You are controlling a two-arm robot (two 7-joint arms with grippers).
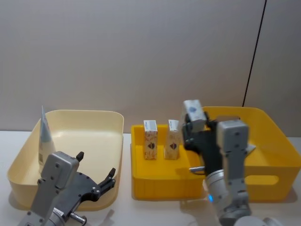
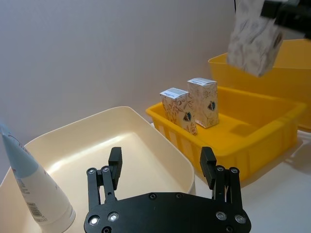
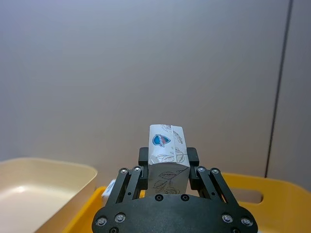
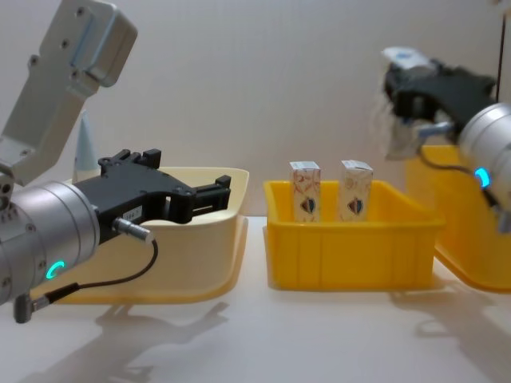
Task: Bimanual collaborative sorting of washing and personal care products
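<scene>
My right gripper (image 1: 193, 123) is shut on a white carton (image 1: 194, 110) with a blue emblem and holds it in the air over the gap between the two yellow bins; the held carton (image 3: 167, 148) sits between the jaws. Two more white cartons (image 1: 150, 139) (image 1: 172, 140) stand upright in the small yellow bin (image 1: 155, 188). A pale-blue tube (image 1: 44, 136) stands cap-down against the left wall of the cream bin (image 1: 94, 113). My left gripper (image 2: 161, 160) hovers open and empty over that bin's near right corner.
A larger yellow bin (image 1: 277, 141) with a handle slot stands at the right, behind my right arm. The bins sit side by side on a white table (image 4: 263, 335). A plain grey wall rises behind them.
</scene>
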